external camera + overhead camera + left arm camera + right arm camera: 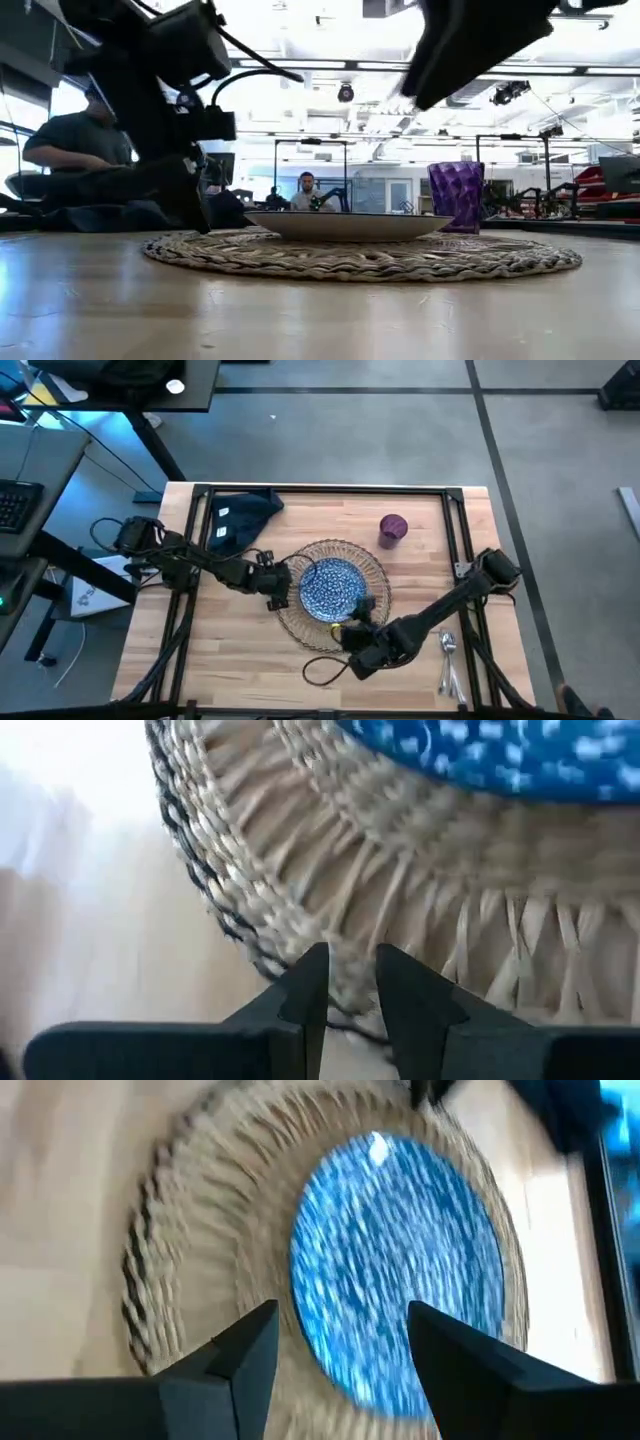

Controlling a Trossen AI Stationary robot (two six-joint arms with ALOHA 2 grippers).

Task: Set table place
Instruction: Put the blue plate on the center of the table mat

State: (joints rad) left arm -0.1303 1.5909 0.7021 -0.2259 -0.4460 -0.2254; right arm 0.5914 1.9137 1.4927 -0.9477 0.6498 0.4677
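Open astride the wicker mat's [300, 622] edge, the left gripper [279, 588] leaves it unheld mid-desk [200, 650] under the speckled plate [332, 586], while the right gripper [358, 618] hovers spread apart above.

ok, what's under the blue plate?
The plate sits on the round wicker mat, whose rim shows all around it, on the table. Anything beneath the plate's centre is covered.

You could read no text, brand, number or sign in any view. Small pale tag showed on napkin [240, 520] at bench's far left corner, its print too small to make out. Nothing legible on room screens either.
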